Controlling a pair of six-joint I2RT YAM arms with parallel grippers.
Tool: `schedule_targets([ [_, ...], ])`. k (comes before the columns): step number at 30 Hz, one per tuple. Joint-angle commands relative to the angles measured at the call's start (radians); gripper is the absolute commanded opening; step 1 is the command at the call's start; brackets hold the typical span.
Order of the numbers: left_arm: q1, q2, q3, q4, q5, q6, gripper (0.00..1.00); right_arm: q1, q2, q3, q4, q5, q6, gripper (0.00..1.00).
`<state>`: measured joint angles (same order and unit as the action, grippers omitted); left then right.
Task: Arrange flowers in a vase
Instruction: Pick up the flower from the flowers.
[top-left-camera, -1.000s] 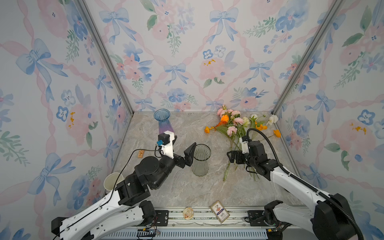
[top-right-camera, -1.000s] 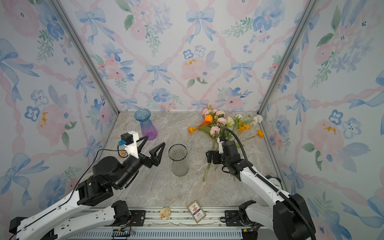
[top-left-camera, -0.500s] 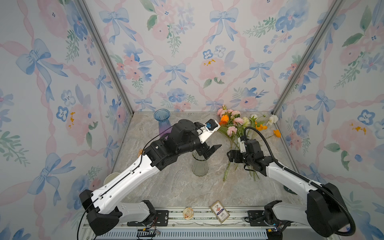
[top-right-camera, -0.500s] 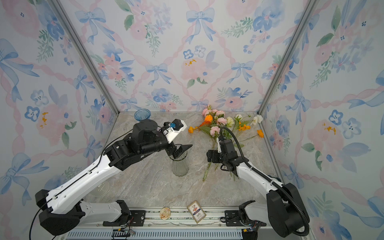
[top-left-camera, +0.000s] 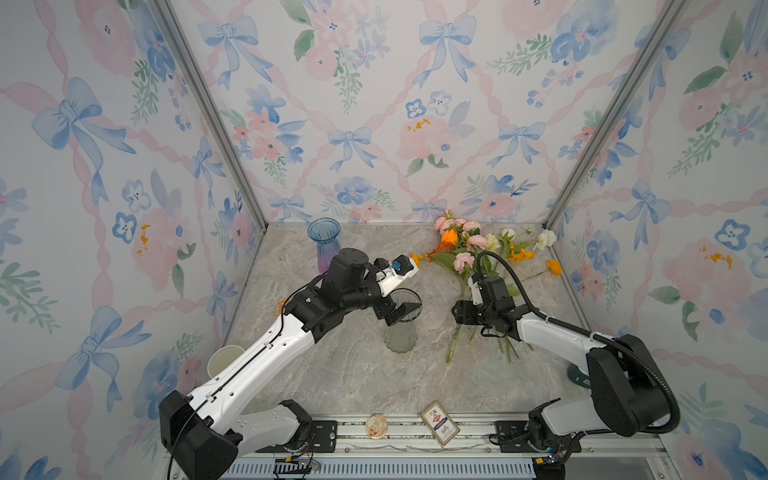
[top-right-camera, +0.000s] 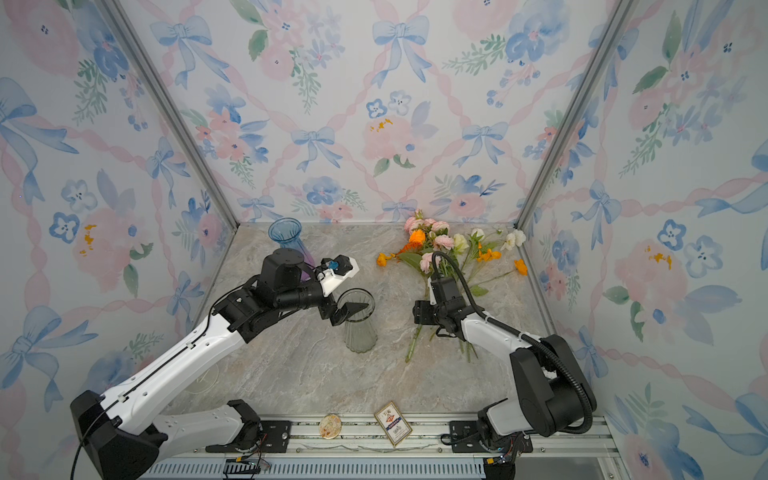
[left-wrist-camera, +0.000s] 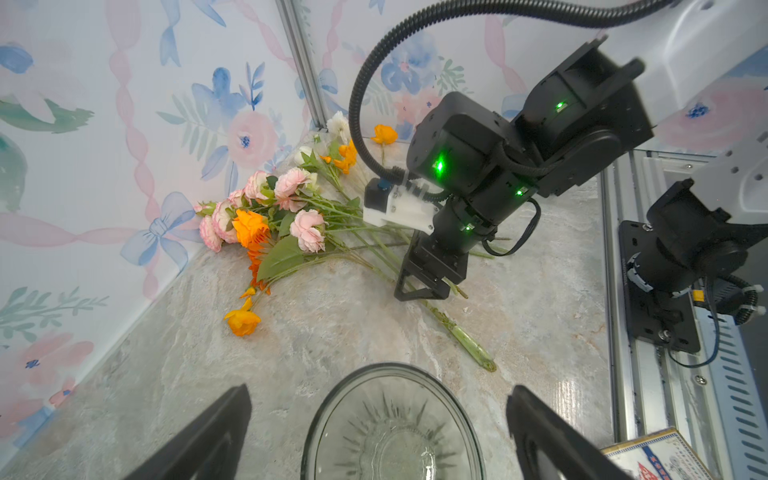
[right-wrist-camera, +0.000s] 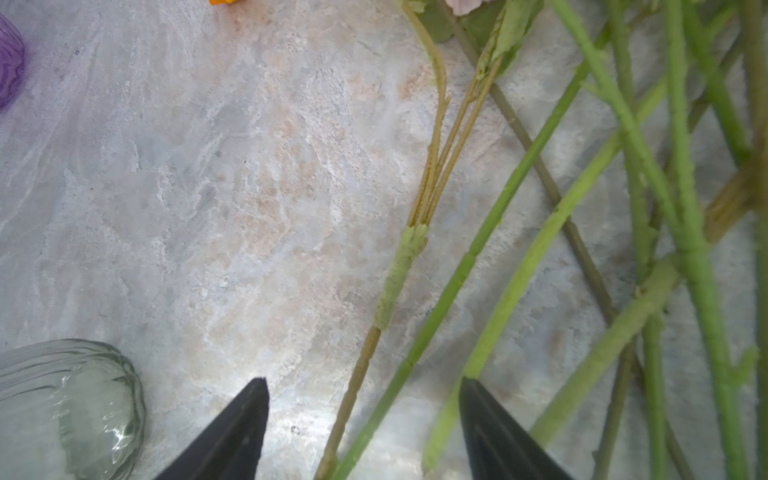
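The right gripper (right-wrist-camera: 365, 419) is hanging low over the marble tabletop (right-wrist-camera: 208, 208), jaws standing apart and straddling a tan stem (right-wrist-camera: 354, 386) and a green stem (right-wrist-camera: 419, 345) without gripping either. Further stalks of the flowers (right-wrist-camera: 688, 208) are lying crossed on the surface. A clear glass vase (right-wrist-camera: 70, 407) and a purple glass edge (right-wrist-camera: 8, 62) are showing apart from the stems.

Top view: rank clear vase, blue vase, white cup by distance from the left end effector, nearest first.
1. Clear vase: directly under the left end effector, mid-table.
2. Blue vase: at the back, toward the left wall.
3. White cup: front left edge, partly hidden by the arm.
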<state>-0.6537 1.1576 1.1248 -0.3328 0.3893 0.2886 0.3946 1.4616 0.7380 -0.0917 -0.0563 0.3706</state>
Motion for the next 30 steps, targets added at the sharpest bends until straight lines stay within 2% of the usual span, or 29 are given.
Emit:
schedule_targets([
  [1,-0.003,-0.044,-0.013,0.077,0.059,0.023,0.98,0.007,0.024,0.044,0.023,-0.008,-0.003,0.73],
  [6,-0.001,-0.052,-0.039,0.098,0.005,0.03,0.98,0.007,0.07,0.075,0.028,-0.004,-0.001,0.68],
  [15,-0.008,-0.038,-0.035,0.098,0.054,0.024,0.98,0.007,0.166,0.125,0.056,0.005,0.008,0.57],
  [22,-0.009,-0.046,-0.041,0.098,0.046,0.03,0.98,0.009,0.248,0.183,0.034,0.001,0.0,0.37],
  [30,-0.012,-0.051,-0.044,0.099,0.056,0.032,0.98,0.0,0.276,0.196,0.005,0.025,0.0,0.42],
])
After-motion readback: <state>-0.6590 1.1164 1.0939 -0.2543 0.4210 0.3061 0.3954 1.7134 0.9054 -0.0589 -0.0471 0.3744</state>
